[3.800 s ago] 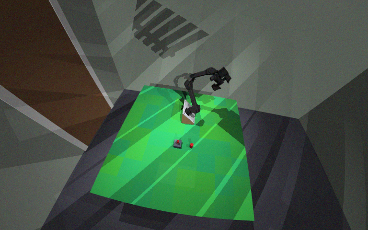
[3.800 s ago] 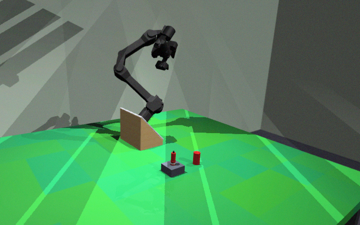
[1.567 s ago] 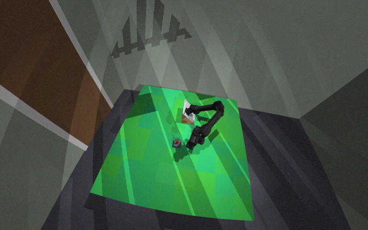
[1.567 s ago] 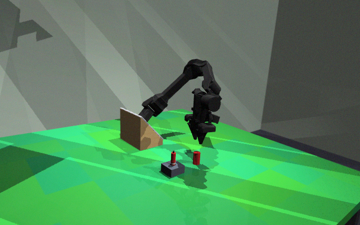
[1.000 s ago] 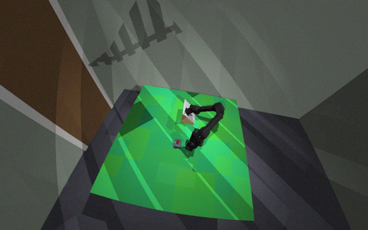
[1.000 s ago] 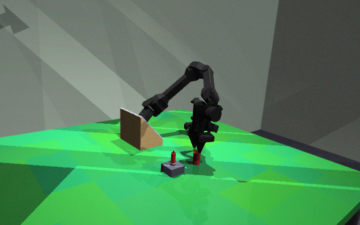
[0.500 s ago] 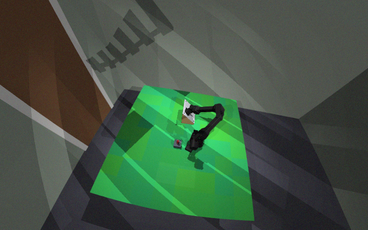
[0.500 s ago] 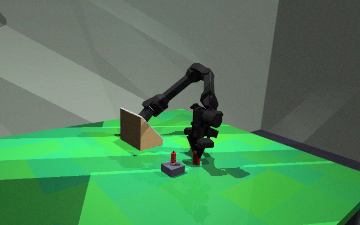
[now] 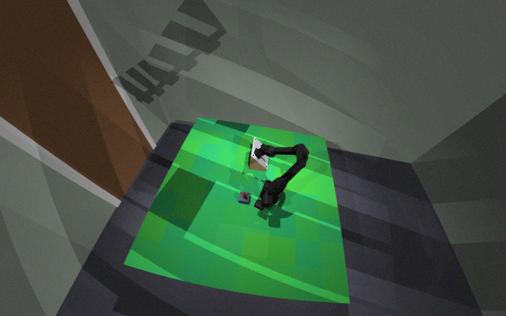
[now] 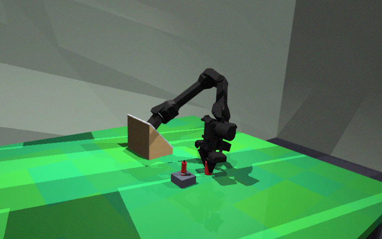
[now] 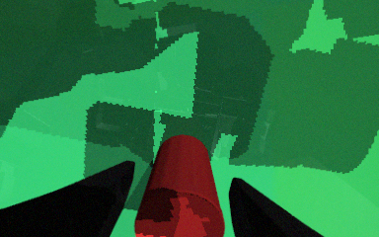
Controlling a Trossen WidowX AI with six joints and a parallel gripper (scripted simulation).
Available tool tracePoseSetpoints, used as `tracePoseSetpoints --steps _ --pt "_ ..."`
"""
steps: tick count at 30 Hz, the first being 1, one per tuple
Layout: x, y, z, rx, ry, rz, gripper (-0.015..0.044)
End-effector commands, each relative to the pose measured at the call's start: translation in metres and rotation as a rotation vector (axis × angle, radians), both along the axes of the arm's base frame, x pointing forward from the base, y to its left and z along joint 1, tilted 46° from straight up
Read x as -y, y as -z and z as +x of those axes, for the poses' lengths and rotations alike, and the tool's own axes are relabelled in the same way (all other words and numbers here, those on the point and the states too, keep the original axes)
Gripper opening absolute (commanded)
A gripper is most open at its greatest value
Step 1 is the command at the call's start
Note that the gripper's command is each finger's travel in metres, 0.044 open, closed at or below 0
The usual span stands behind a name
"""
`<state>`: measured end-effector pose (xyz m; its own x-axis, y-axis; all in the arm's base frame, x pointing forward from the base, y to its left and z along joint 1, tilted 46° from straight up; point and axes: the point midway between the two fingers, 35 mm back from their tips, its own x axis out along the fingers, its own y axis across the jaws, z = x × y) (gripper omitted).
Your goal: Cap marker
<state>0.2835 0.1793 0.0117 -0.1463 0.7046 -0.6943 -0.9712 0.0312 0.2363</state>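
Observation:
The red marker stands upright in the grey holder block, its dark tip bare and pointing up. The red cap stands upright on the table, to the right of the block in the exterior view. My gripper points down around the cap, with one finger on each side. It is open: the wrist view shows a gap between the cap and each fingertip. In the top view the cap is hidden under the gripper.
The arm's base is mounted on a wooden wedge with a white sloping top, behind the holder block. The green mat covers the middle of the dark table. Broad shadows cross the mat.

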Motion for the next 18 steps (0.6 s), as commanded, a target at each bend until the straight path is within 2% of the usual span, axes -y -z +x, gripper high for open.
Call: tracePoseSetpoints --steps 1,2,11,15,18 --pt "-0.002 0.001 -0.001 -0.003 0.001 0.003 0.0176" --pt "-0.002 0.001 -0.001 -0.003 0.001 0.003 0.0149" --pt "-0.002 0.001 -0.001 -0.003 0.001 0.003 0.0089" --pt "0.003 -0.003 0.001 -0.003 0.002 0.002 0.0000" --pt "0.009 -0.009 0.003 -0.002 0.002 0.001 0.0000"
